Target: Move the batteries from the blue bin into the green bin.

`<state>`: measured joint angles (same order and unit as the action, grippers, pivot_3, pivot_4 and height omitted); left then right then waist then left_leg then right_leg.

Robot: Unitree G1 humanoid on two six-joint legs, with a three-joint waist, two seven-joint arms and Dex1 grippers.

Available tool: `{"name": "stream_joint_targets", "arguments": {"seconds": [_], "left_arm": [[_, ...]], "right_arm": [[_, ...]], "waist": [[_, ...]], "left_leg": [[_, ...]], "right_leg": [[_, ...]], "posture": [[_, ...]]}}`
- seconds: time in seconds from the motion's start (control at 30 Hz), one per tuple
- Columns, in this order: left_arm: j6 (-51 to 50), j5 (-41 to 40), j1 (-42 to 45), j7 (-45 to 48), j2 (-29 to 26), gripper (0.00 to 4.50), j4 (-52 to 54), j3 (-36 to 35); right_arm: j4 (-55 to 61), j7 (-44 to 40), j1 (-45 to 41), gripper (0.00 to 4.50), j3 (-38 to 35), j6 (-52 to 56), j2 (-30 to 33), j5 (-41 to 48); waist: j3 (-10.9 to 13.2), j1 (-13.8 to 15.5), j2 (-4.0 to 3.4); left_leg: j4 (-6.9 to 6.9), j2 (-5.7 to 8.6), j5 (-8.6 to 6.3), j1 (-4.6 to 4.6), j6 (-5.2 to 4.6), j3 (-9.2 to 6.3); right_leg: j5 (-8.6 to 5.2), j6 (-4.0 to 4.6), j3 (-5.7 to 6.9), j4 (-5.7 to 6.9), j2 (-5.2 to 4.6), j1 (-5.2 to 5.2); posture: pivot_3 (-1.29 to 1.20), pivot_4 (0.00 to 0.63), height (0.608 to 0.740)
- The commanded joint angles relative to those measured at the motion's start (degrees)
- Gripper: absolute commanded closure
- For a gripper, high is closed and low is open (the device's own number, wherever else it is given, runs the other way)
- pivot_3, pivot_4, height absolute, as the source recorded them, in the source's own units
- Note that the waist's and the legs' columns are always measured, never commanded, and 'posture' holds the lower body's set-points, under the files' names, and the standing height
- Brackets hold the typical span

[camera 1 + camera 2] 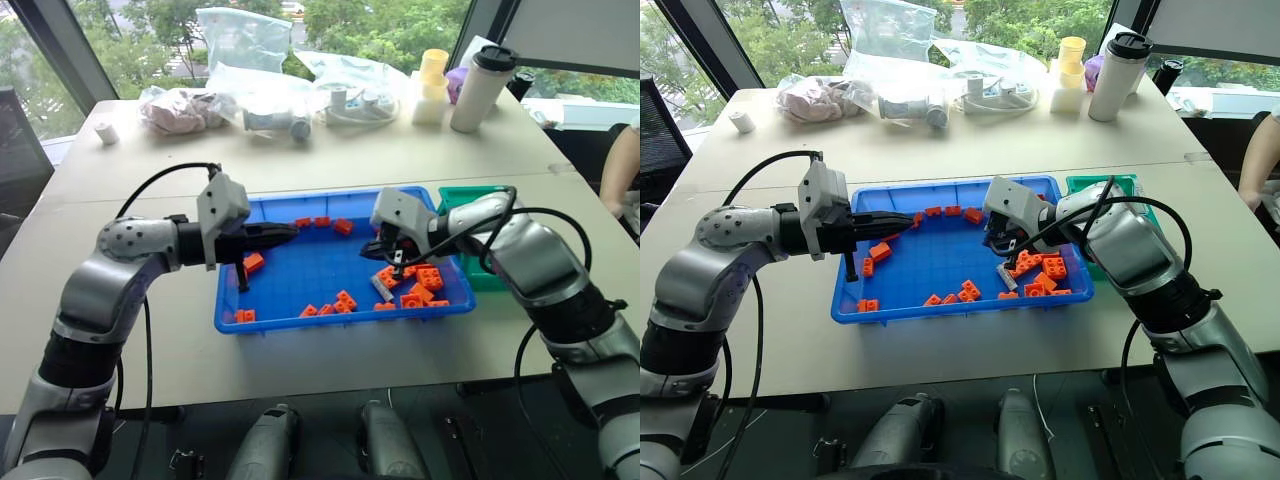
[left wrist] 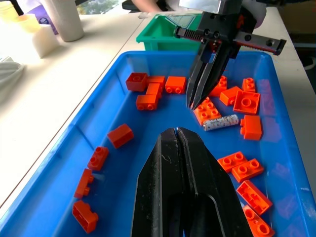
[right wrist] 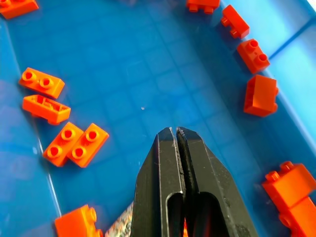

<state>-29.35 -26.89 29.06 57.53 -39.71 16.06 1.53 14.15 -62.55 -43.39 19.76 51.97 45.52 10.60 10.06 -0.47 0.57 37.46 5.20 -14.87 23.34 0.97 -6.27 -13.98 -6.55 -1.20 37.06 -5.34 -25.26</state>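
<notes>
Left wrist view gives the plainest look at a battery (image 2: pixel 220 122), a small silver-grey speckled cylinder lying on the floor of the wide, shallow bright-blue plastic bin (image 2: pixel 64 148) among orange toy bricks (image 2: pixel 247 101). The right gripper (image 2: pixel 193 101) hangs just above and beside it, its two black fingers pressed together with nothing between them, so the battery lies loose in the tray. In the left eye view the same battery (image 1: pixel 383 288) is a small grey sliver in plain view just below the right gripper. The right wrist view looks down past the closed fingers at the blue floor and scattered bricks, with a speckled silver end (image 3: pixel 120 226) peeking beside the finger base. The left gripper (image 2: pixel 176 131) is also closed and empty, held level over the blue bin's left part. The small, tall-walled teal-green plastic box (image 1: pixel 462 197) stands just beyond the blue bin's far right corner, largely screened by the right arm. Clear plastic bags (image 1: pixel 243 38), a white tumbler with a black lid (image 1: pixel 482 88) and a stack of yellow and white cups (image 1: pixel 432 85) sit along the table's far edge.
</notes>
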Motion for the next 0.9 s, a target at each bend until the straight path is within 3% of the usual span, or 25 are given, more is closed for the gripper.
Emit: {"name": "stream_joint_targets", "arguments": {"seconds": [0.03,0.23,0.43,0.9], "left_arm": [[1.4,-0.2,1.2,0.6,0.3,4.50,0.4,-0.1],[1.7,0.2,1.2,0.7,1.1,4.50,0.3,0.3],[2.1,0.4,1.0,0.6,1.5,4.50,0.3,0.5],[1.3,0.0,0.1,-0.9,1.4,4.50,1.6,-0.2]], "right_arm": [[2.5,-2.9,1.8,3.03,-1.6,-2.8,3.2,1.5],[-0.2,-4.7,2.1,0.02,1.7,-3.4,5.0,0.1],[-3.4,-11.3,0.8,0.02,5.5,-4.8,5.8,0.3],[-14.3,-14.4,-0.6,0.02,9.6,-26.0,2.2,-9.9]], "waist": [[0.0,-0.1,0.00],[0.0,-0.4,0.00],[0.0,-0.1,0.00],[0.0,-0.2,0.00]], "left_leg": [[-0.01,0.00,0.00,0.00,-0.01,0.00],[-0.04,-0.05,0.00,-0.02,0.00,0.02],[-0.01,-0.03,0.00,-0.01,0.00,0.02],[-0.01,-0.03,0.13,-0.02,0.22,0.01]], "right_leg": [[0.00,0.00,0.00,0.00,0.00,0.00],[0.00,0.00,-0.02,0.02,0.04,-0.04],[0.00,0.00,-0.02,0.01,0.02,-0.02],[0.00,0.00,0.01,0.00,0.03,0.00]], "posture": [[0.00,0.150,0.740],[0.00,0.150,0.740],[0.00,0.150,0.740],[0.00,0.150,0.740]]}}
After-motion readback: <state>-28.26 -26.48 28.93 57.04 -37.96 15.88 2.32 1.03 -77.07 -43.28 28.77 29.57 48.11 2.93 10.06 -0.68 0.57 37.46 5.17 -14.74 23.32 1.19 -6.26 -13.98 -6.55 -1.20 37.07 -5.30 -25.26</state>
